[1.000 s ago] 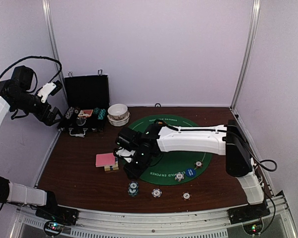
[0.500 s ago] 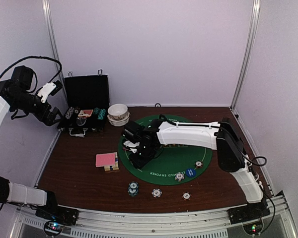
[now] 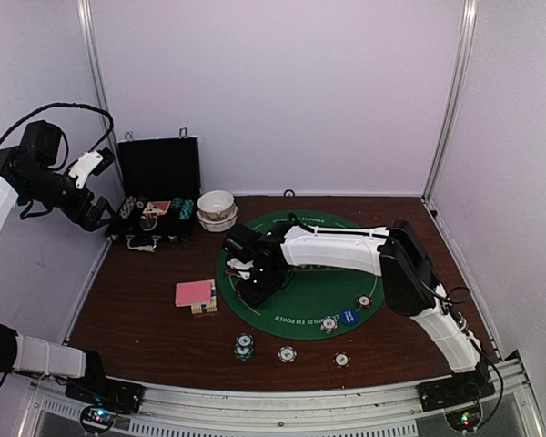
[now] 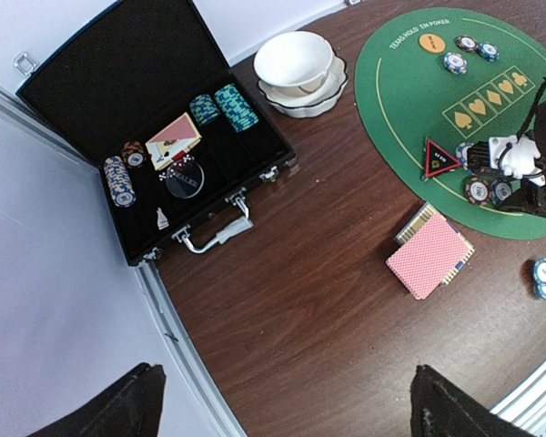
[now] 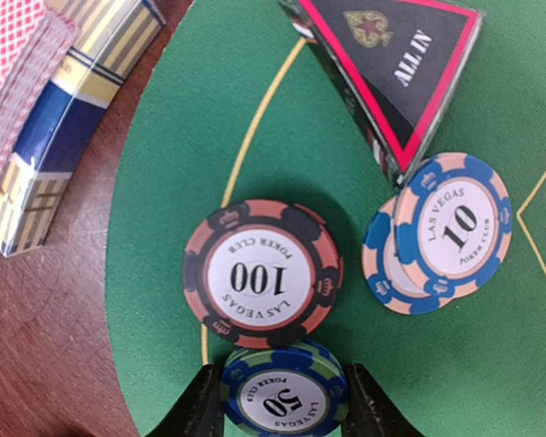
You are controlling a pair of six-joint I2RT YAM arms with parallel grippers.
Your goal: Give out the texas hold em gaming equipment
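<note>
Jaws of right gripper [image 5: 284, 410] partly closed, pinching 50 chip [image 5: 282, 396] at mat [image 5: 164, 182] edge, just beside 100 chip [image 5: 259, 273], left gripper [image 4: 282, 391] jaws spread wide, empty, well off mat, near case [image 4: 91, 82]

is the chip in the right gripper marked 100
No, the right gripper holds the 50 chip; the 100 chip lies beside it on the green mat.

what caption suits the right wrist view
Right fingers pinch a 50 chip near a 100 chip, two blue chips and an ALL IN triangle on green mat
</note>
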